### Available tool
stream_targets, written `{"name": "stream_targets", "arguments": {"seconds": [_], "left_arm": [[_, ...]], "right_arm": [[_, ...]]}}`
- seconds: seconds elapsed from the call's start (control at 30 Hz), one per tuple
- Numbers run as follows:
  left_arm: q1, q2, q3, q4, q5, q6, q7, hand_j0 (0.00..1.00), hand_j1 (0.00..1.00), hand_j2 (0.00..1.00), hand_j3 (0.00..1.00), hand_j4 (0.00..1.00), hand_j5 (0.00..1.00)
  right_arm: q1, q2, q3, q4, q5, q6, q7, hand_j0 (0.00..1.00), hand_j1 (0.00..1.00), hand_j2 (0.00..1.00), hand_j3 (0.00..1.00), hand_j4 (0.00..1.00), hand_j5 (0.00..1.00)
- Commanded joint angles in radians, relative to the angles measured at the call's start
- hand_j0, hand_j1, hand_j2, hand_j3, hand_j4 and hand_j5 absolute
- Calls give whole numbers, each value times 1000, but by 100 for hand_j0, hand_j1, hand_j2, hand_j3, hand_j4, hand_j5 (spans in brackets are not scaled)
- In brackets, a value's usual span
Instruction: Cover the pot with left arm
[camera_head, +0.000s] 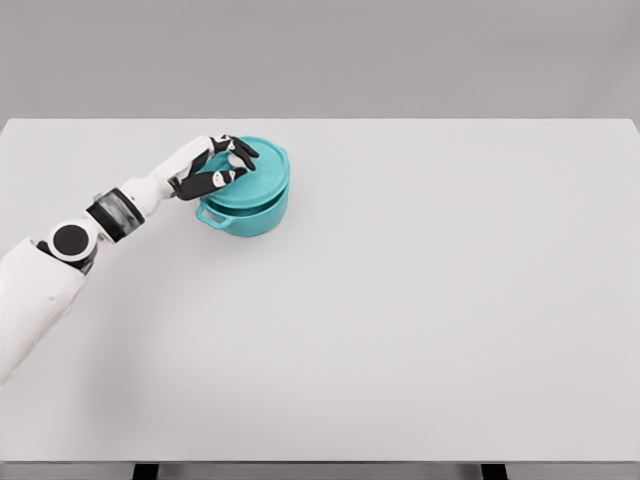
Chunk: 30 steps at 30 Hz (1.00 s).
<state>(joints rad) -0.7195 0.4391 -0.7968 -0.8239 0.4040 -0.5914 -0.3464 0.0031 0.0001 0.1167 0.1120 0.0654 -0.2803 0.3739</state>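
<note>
Lid placement on the teal pot, left arm.

The left robot hand (222, 166) grips the knob of the teal lid (250, 170), its dark fingers (212, 182) curled around it. The lid sits on the teal pot (243, 212), left of centre at the back of the white surface (420, 300). Judged step: final seating. The next move calls for releasing the knob and lifting clear without shifting the lid.

Wide, flat, white rectangular surface (420, 320) spans nearly the full view. Plain grey wall (320, 55) behind it. Two dark legs (146, 471) visible under the near edge.
</note>
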Motion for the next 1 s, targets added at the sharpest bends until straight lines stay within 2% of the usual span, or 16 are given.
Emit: {"name": "stream_targets", "arguments": {"seconds": [0.0, 0.2, 0.47, 0.53, 0.57, 0.63, 0.97], "left_arm": [[0, 4, -16, 8, -50, -10, -13, 39, 39, 39, 39, 39, 39], [2, 7, -15, 2, -50, -10, -46, 39, 39, 39, 39, 39, 39], [9, 32, -13, -26, -42, -10, -46, 41, 41, 41, 41, 41, 41], [9, 32, -15, -26, -42, -8, -46, 49, 49, 49, 49, 49, 49], [9, 32, -15, -26, -42, -8, -46, 60, 60, 60, 60, 60, 60], [9, 32, -13, -26, -42, -8, -46, 66, 66, 66, 66, 66, 66], [6, 35, -13, -26, -40, -8, -45, 70, 70, 70, 70, 70, 70]], "right_arm": [[0, 0, 0, 0, 1, 0, 0, 100, 100, 100, 100, 100, 100], [0, 0, 0, 0, 1, 0, 0, 100, 100, 100, 100, 100, 100], [0, 0, 0, 0, 1, 0, 0, 100, 100, 100, 100, 100, 100], [0, 0, 0, 0, 1, 0, 0, 100, 100, 100, 100, 100, 100], [0, 0, 0, 0, 1, 0, 0, 100, 100, 100, 100, 100, 100], [0, 0, 0, 0, 1, 0, 0, 100, 100, 100, 100, 100, 100], [0, 0, 0, 0, 1, 0, 0, 100, 100, 100, 100, 100, 100]]}}
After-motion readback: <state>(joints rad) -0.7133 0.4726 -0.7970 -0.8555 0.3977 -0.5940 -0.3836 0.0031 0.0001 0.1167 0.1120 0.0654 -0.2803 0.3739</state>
